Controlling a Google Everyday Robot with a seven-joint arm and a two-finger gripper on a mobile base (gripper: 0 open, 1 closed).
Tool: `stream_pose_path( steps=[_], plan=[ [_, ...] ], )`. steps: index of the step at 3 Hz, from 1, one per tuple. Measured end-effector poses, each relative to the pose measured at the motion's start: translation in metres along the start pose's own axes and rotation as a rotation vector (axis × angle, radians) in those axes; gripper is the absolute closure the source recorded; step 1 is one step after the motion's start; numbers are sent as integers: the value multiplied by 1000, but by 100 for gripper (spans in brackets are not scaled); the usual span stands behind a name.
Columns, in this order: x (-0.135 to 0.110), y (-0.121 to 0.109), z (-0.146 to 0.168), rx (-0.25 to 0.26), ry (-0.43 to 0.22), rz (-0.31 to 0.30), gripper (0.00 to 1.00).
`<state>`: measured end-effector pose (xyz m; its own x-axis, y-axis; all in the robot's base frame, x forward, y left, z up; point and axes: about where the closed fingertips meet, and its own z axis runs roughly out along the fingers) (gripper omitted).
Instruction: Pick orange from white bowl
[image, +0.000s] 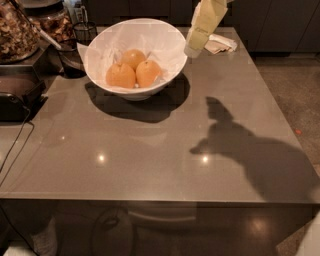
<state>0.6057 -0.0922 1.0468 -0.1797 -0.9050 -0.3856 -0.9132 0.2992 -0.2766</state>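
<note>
**Gripper (193, 49) poised beside the white bowl (132, 93), orange (148, 73) not yet taken.**
Nearest, the arm's shadow is cast across the counter (125, 165). Farther back, three alike fruits are cradled in the paper-lined bowl. The gripper is hung tip-down just outside the right rim, apparently readied for reaching in. It is fully open.

**Kitchen-type food area.** A glossy grey countertop (150, 155) bears a paper-lined white bowl (136, 93) holding three oranges (121, 76). Glass jars (17, 30) of dried food and a dark appliance (15, 95) with its cord stand at the left edge — dark cabinet fronts (280, 25) run behind, above a speckled floor (295, 95). The gripper (192, 50) hangs just beside the bowl's right rim.
</note>
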Motion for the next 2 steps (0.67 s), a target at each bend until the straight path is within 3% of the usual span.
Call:
stream_pose_path(
  steps=[1,2],
  plan=[
    [-54,-23,38,-34,2,-41,0],
    [-62,-30,39,-9,-25,-42,0]
  ],
)
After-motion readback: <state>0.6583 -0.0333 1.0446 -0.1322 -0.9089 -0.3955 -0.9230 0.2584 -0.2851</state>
